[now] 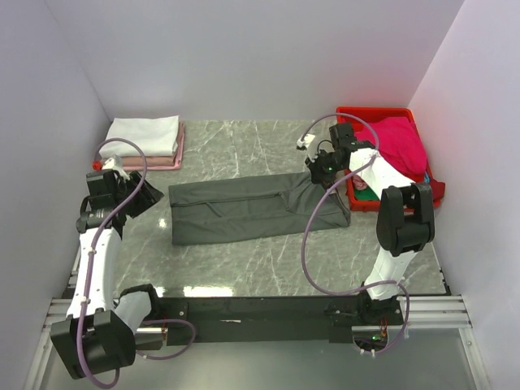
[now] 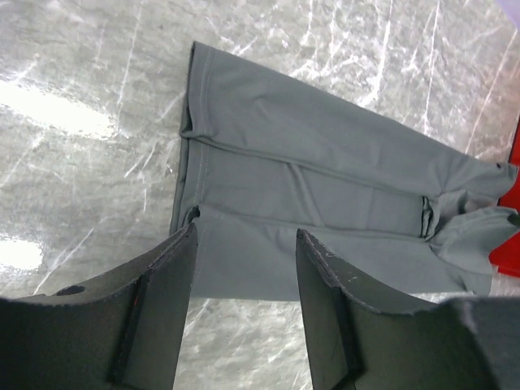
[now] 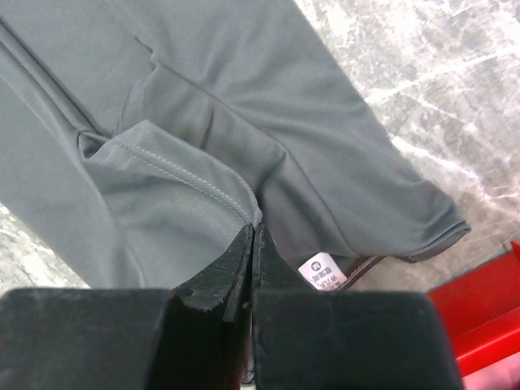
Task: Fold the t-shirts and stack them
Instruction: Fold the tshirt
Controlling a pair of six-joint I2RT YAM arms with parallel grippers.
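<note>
In the far left corner of the desk [image 1: 244,142] lay the folded pile, a white tee [image 1: 145,132] on top of a pale pink tee [image 1: 166,161]. I judged it was parked clear of the working area so the next shirt could go on top.

My left jaws stood partly open with nothing between them, hanging well above the desk, just left of the hem end of the charcoal tee [image 1: 244,213]. That put them where they could take that end for a fold. The tee itself lay across the middle of the desk as a long strip, both sides turned in lengthwise.

At its right end my right jaws were shut tight on a pinch of cloth by the collar, with the label [image 3: 318,272] showing just beside them. The fabric rose a little toward the grip, which I'd say was there to hold the strip straight.

Further right, the red crate [image 1: 374,111] held the unfolded magenta tee [image 1: 402,142] and a green tee [image 1: 367,195], waiting their turn.

The desk was grey marbled stone, glossy, with bright patches of reflected light. Plain white walls [image 1: 244,57] closed it in on three sides.
</note>
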